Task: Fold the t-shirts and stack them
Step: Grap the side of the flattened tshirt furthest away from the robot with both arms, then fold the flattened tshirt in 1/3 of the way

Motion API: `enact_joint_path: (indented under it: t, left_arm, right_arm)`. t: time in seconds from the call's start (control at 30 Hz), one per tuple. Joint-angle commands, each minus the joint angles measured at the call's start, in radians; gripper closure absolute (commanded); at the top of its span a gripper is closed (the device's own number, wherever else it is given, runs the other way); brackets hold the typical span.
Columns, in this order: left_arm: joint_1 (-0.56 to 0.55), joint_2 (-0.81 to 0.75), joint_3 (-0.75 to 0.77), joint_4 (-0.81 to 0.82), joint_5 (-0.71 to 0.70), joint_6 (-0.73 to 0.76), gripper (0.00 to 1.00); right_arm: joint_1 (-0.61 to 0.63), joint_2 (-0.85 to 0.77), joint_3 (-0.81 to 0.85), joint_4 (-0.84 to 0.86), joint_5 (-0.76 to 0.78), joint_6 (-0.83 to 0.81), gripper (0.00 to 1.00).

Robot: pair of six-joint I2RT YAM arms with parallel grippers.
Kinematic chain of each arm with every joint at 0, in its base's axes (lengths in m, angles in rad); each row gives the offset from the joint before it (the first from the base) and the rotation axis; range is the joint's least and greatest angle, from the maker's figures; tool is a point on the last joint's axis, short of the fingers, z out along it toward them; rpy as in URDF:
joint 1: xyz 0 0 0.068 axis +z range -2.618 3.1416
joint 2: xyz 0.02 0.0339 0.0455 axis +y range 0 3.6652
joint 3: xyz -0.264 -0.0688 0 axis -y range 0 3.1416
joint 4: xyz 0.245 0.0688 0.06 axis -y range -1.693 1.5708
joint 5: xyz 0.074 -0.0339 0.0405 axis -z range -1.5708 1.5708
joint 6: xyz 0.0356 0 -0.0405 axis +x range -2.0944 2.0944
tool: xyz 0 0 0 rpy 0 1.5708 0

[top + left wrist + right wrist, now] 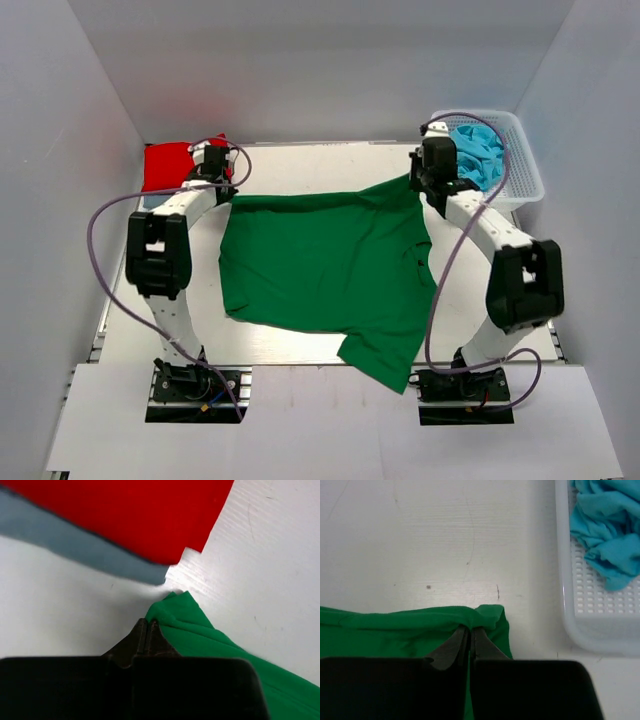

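Observation:
A dark green t-shirt (330,262) lies spread over the middle of the table, one sleeve hanging toward the near edge. My left gripper (222,186) is shut on its far left corner (181,614). My right gripper (424,184) is shut on its far right corner (490,616). A folded red t-shirt (168,164) lies on a pale blue one (75,545) at the far left, just beyond my left gripper. Crumpled turquoise shirts (480,152) lie in the white mesh basket (525,180).
The basket's wall (585,605) stands close to the right of my right gripper. White walls enclose the table on the left, back and right. A strip of bare table (330,165) runs beyond the green shirt.

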Motion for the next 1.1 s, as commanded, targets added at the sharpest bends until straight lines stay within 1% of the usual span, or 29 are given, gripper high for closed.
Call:
enact_joint_path:
  t: [0.0,0.07,0.13,0.17,0.23,0.27,0.33,0.4,0.47,0.57,0.6,0.63,0.67,0.7,0.73,0.77,0.8,0.83,0.87,0.9,0.93,0.97,1.0,1.07]
  left_arm:
    - [0.003,-0.179,-0.082,0.018,-0.008,0.008,1.00]
    - [0.003,-0.223,-0.152,0.018,-0.008,0.008,1.00]
    - [0.003,-0.279,-0.194,0.018,0.004,0.008,1.00]
    - [0.003,-0.291,-0.228,0.018,0.004,0.008,1.00]
    - [0.003,-0.313,-0.252,0.018,0.004,-0.003,1.00]
    - [0.003,-0.322,-0.263,0.008,0.004,-0.003,1.00]
    - [0.003,-0.333,-0.291,-0.010,-0.005,-0.029,1.00]
    - [0.003,-0.343,-0.311,-0.019,0.021,-0.029,1.00]
    - [0.003,-0.343,-0.337,-0.019,0.033,-0.055,1.00]
    - [0.003,-0.352,-0.357,-0.090,0.034,-0.104,1.00]
    - [0.003,-0.352,-0.357,-0.120,0.043,-0.104,1.00]
    - [0.003,-0.352,-0.366,-0.139,0.043,-0.122,0.97]
    - [0.003,-0.352,-0.366,-0.156,0.043,-0.133,0.88]
    - [0.003,-0.352,-0.366,-0.171,0.043,-0.133,0.73]
    - [0.003,-0.352,-0.357,-0.206,0.043,-0.142,0.62]
    - [0.003,-0.352,-0.357,-0.225,0.043,-0.143,0.37]
    - [0.003,-0.352,-0.333,-0.240,0.043,-0.143,0.28]
    - [0.003,-0.352,-0.322,-0.272,0.029,-0.153,0.24]
    - [0.003,-0.352,-0.306,-0.288,0.029,-0.153,0.13]
    - [0.003,-0.363,-0.290,-0.301,0.020,-0.153,0.05]
    - [0.003,-0.363,-0.250,-0.320,0.020,-0.153,0.00]
    - [0.003,-0.363,-0.222,-0.331,0.009,-0.153,0.00]
    - [-0.006,-0.363,-0.170,-0.331,0.009,-0.153,0.00]
    - [-0.016,-0.363,-0.113,-0.303,0.036,-0.130,0.00]
  right_arm:
    - [-0.008,-0.137,-0.038,-0.116,-0.026,0.090,1.00]
    - [-0.005,-0.180,-0.096,-0.191,-0.041,0.147,1.00]
    - [-0.005,-0.231,-0.134,-0.214,-0.087,0.175,1.00]
    - [0.000,-0.263,-0.191,-0.229,-0.103,0.190,1.00]
    - [-0.002,-0.306,-0.225,-0.245,-0.136,0.227,1.00]
    - [-0.002,-0.333,-0.274,-0.269,-0.140,0.257,1.00]
    - [0.000,-0.373,-0.326,-0.277,-0.170,0.276,1.00]
    - [0.000,-0.424,-0.373,-0.279,-0.181,0.304,1.00]
    - [0.001,-0.450,-0.420,-0.282,-0.228,0.333,1.00]
    - [0.001,-0.492,-0.515,-0.274,-0.305,0.370,1.00]
    - [0.007,-0.499,-0.535,-0.266,-0.314,0.411,1.00]
    - [0.004,-0.504,-0.593,-0.266,-0.321,0.428,1.00]
    - [0.007,-0.530,-0.613,-0.272,-0.308,0.443,1.00]
    - [0.006,-0.541,-0.653,-0.285,-0.301,0.471,1.00]
    - [0.007,-0.548,-0.656,-0.289,-0.284,0.474,0.90]
    - [0.007,-0.571,-0.658,-0.305,-0.276,0.477,0.72]
    - [0.007,-0.579,-0.642,-0.326,-0.258,0.456,0.68]
    - [0.004,-0.582,-0.630,-0.352,-0.256,0.449,0.63]
    - [0.007,-0.590,-0.616,-0.363,-0.220,0.428,0.53]
    - [0.006,-0.587,-0.565,-0.374,-0.163,0.416,0.49]
    - [0.006,-0.590,-0.546,-0.398,-0.143,0.401,0.42]
    - [-0.012,-0.579,-0.512,-0.401,-0.127,0.382,0.33]
    - [0.006,-0.572,-0.460,-0.376,-0.103,0.356,0.28]
    - [0.004,-0.521,-0.428,-0.357,-0.089,0.331,0.23]
